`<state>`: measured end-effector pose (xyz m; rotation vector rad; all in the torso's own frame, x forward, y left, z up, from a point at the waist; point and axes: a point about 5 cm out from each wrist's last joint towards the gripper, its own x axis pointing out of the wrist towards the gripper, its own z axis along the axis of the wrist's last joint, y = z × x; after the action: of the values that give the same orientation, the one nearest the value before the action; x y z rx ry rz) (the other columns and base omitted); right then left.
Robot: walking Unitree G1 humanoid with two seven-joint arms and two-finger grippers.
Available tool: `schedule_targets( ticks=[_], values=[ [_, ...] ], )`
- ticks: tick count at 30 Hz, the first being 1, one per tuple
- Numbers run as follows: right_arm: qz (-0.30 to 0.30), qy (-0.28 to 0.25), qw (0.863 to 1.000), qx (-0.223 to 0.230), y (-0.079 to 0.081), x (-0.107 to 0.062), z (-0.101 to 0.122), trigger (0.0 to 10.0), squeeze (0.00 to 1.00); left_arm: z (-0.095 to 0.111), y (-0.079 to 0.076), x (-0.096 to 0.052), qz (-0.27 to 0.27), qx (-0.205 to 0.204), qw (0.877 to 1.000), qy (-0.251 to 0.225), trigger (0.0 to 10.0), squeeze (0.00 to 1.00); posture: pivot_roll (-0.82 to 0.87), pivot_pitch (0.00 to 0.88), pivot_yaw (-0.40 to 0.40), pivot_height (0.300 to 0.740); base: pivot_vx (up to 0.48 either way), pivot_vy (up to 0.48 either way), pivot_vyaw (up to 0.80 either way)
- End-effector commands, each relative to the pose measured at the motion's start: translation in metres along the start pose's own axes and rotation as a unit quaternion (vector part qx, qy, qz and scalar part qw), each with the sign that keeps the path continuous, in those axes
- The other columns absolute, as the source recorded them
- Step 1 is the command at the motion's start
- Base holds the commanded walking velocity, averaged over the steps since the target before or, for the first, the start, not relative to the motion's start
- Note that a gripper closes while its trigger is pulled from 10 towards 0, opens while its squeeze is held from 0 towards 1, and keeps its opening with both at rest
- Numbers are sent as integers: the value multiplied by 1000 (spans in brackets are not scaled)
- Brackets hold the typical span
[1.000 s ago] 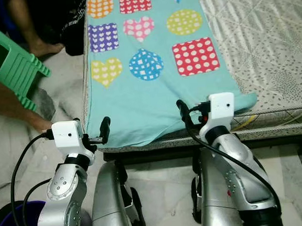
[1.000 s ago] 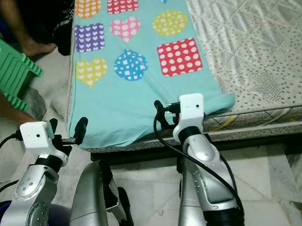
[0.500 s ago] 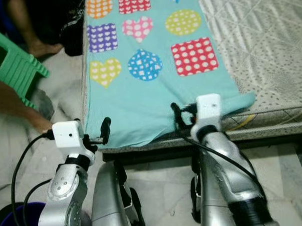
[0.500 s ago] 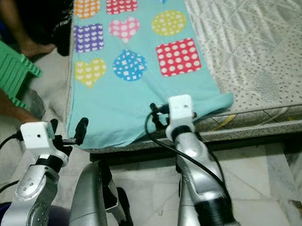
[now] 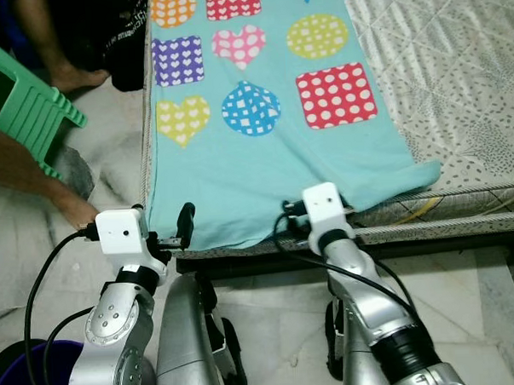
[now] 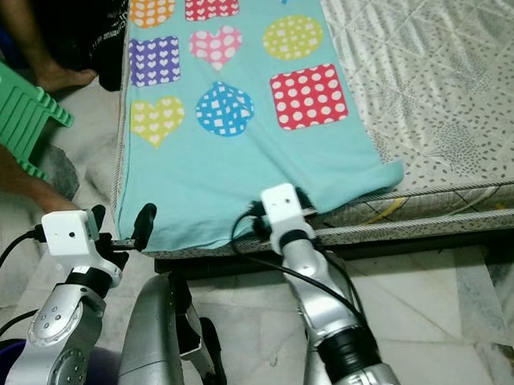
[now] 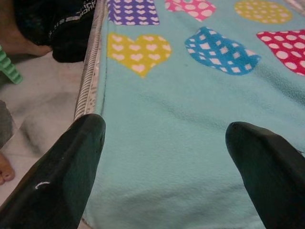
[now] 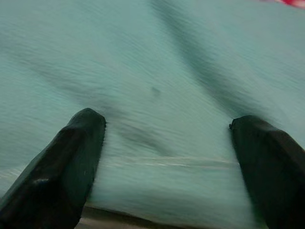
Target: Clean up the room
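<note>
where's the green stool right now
The green stool stands on the floor at the far left of the eye views, beside the bed's left edge and the turquoise blanket, next to a person's leg.

Illumination is bright and even across the blanket (image 5: 264,158), with no glare. Head views are sharp. A dark shadow lies under the bed edge (image 5: 463,226). The right wrist view is soft and blurred; the left wrist view is sharp beyond its defocused fingers (image 7: 66,176).

Patterned teal blanket (image 5: 264,158) flat on mattress (image 5: 457,81)
</note>
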<state>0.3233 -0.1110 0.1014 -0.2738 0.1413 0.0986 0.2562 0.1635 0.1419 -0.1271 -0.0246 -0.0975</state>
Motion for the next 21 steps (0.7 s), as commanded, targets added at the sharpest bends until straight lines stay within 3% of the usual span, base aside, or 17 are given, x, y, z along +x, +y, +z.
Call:
schedule_targets(
  ticks=[1, 2, 3, 5, 7, 8, 9, 11, 15, 18, 21],
  values=[
    [-30, 36, 999, 5, -17, -7, -18, 10000, 0, -7, 8, -4, 10, 9, 1000, 18, 10000, 0, -73, 316, 129, 567, 0, 0, 0],
    [-37, 36, 999, 5, -24, -9, -18, 10000, 0, -7, 8, -4, 10, 9, 1000, 18, 10000, 0, -78, 310, 130, 567, 0, 0, 0],
    [-52, 37, 998, -4, -40, -15, -21, 10000, 0, -8, 10, -4, 11, 9, 1000, 18, 10000, 0, -84, 307, 130, 567, 0, 0, 0],
    [-58, 37, 998, -9, -48, -18, -22, 10000, 0, -8, 11, -5, 11, 10, 1000, 18, 10000, 0, -84, 307, 130, 567, 0, 0, 0],
    [-70, 40, 996, -25, -73, -37, -27, 10000, 0, -10, 13, -6, 14, 12, 1000, 20, 10000, 0, -102, 295, 128, 567, 0, 0, 0],
    [-70, 40, 996, -25, -73, -37, -27, 10000, 0, -10, 13, -6, 14, 12, 1000, 20, 10000, 0, -102, 295, 128, 567, 0, 0, 0],
    [-70, 42, 996, -30, -80, -48, -29, 10000, 0, -10, 14, -6, 14, 12, 1000, 21, 10000, 0, -110, 289, 128, 567, 0, 0, 0],
    [-65, 43, 996, -30, -83, -57, -30, 10000, 0, -11, 15, -6, 14, 13, 1000, 21, 10000, 0, -117, 286, 129, 567, 0, 0, 0],
    [-16, 60, 998, -34, -81, -105, -36, 10000, 0, -13, 16, -5, 8, 15, 1000, 23, 10000, 0, -144, 268, 136, 567, 0, 0, 0],
    [-2, 69, 997, -28, -76, -122, -42, 10000, 0, -14, 16, -3, 3, 14, 1000, 24, 10000, 0, -158, 256, 140, 567, 0, 0, 0],
    [-13, 58, 998, -7, -74, -126, -38, 10000, 0, -15, 15, -1, 1, 14, 1000, 24, 10000, 0, -168, 244, 145, 567, 0, 0, 0]
  ],
)
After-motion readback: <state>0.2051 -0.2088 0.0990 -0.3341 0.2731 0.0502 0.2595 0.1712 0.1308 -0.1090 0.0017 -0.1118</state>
